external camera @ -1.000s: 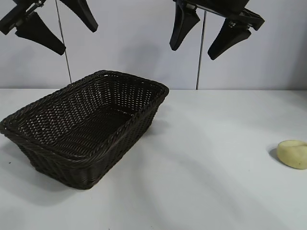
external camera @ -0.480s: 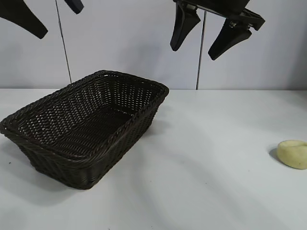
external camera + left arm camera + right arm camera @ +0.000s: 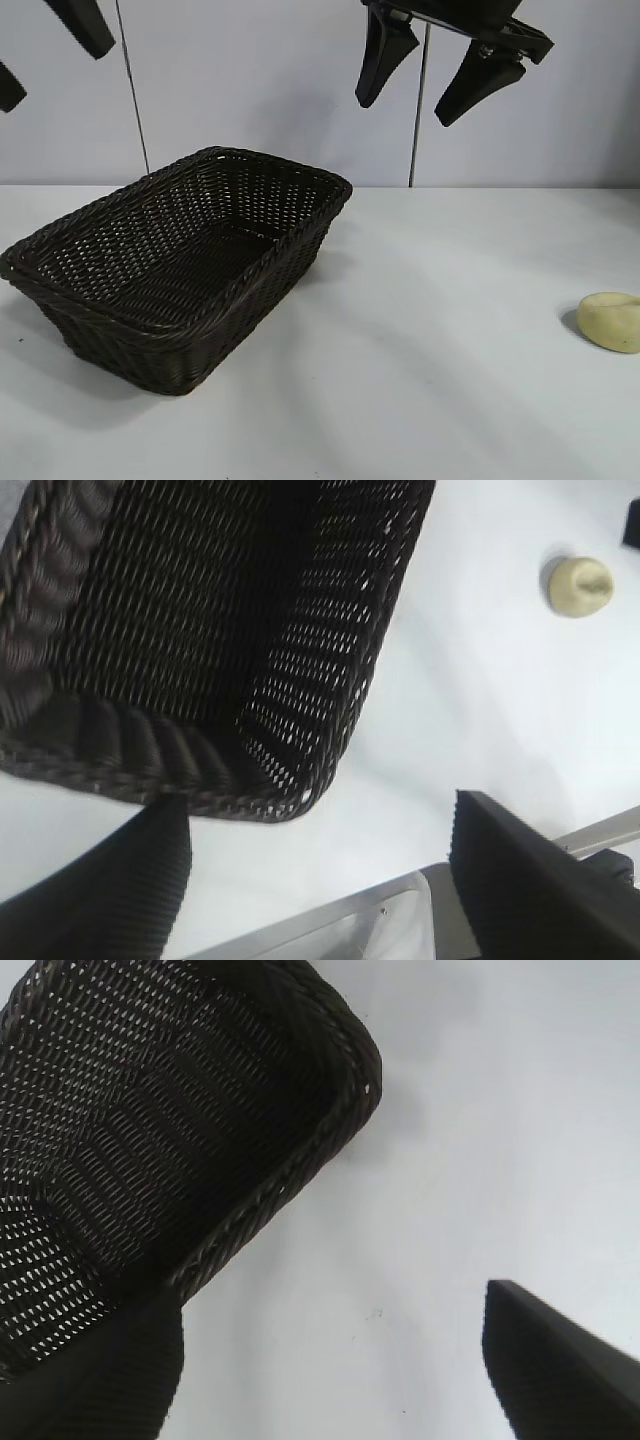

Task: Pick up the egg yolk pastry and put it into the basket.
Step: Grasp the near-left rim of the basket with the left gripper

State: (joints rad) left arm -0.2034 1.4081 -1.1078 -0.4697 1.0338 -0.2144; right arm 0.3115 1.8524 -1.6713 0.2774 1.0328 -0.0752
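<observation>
The egg yolk pastry [image 3: 611,321], small, pale yellow and rounded, lies on the white table at the far right; it also shows in the left wrist view [image 3: 578,585]. The dark woven basket [image 3: 60,262] stands at the left, empty; it also shows in the left wrist view [image 3: 120,750] and the right wrist view [image 3: 280,1185]. My right gripper [image 3: 415,100] hangs high above the table's middle, open and empty, far from the pastry. My left gripper [image 3: 50,60] is high at the top left, open and empty, partly out of view.
The white table [image 3: 420,380] runs between the basket and the pastry. Two thin vertical rods [image 3: 416,110] stand against the back wall. A pale edge of the rig [image 3: 330,925] shows in the left wrist view.
My left gripper has moved to the left, now partly out of view. The right gripper, basket and pastry have not moved.
</observation>
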